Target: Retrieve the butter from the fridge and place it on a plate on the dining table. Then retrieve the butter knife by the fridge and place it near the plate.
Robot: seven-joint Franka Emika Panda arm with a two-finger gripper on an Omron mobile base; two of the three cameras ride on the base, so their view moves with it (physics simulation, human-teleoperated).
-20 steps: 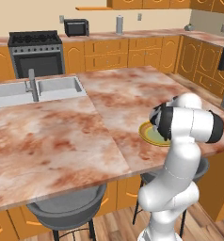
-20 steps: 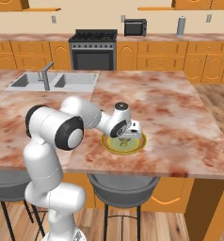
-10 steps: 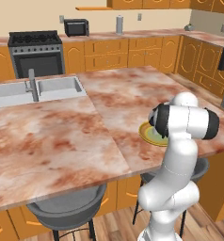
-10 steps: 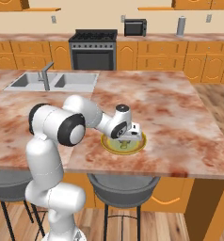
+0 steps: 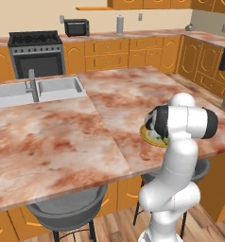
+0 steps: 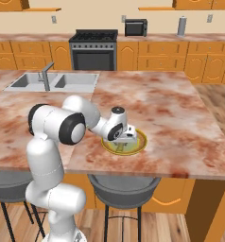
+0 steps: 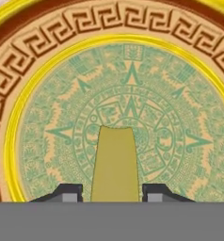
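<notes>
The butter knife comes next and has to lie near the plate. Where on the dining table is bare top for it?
Bare marbled dining table runs right of the plate to the far edge, and behind it toward the sink. The plate's own side nearest the arm is crowded: the claw holds the butter there.

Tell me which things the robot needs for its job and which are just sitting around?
Needed: butter, plate, dining table, tool.

Just sitting around: sink, stove, toaster, stools.
</notes>
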